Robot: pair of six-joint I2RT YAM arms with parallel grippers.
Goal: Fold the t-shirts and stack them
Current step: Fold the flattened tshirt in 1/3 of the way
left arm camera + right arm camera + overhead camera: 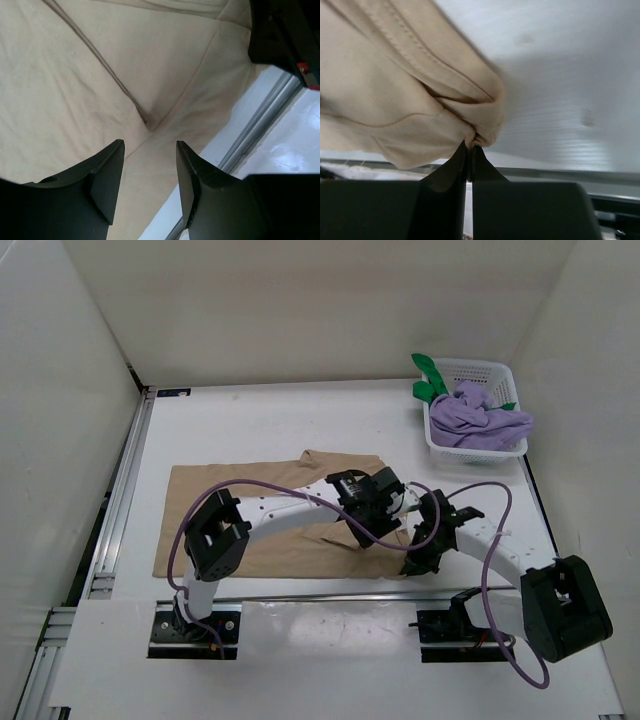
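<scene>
The tan t-shirt [250, 505] lies spread on the white table, creased at its right end. My left gripper [368, 530] hovers over that right part, and in the left wrist view it [150, 146] is open, with tan t-shirt [100, 75] below and nothing between the fingers. My right gripper [413, 560] sits at the shirt's near right corner. Seen from the right wrist, it [471, 145] is shut on a bunched fold of the tan t-shirt [395, 95], down at the table. The purple t-shirt [478, 418] and the green t-shirt [430, 380] are in the basket.
The white mesh basket [480, 368] stands at the back right. A metal rail [260, 125] runs along the table's near edge, close to both grippers. White walls close in the table on the left, back and right. The right arm's black link [280, 35] is close to my left gripper.
</scene>
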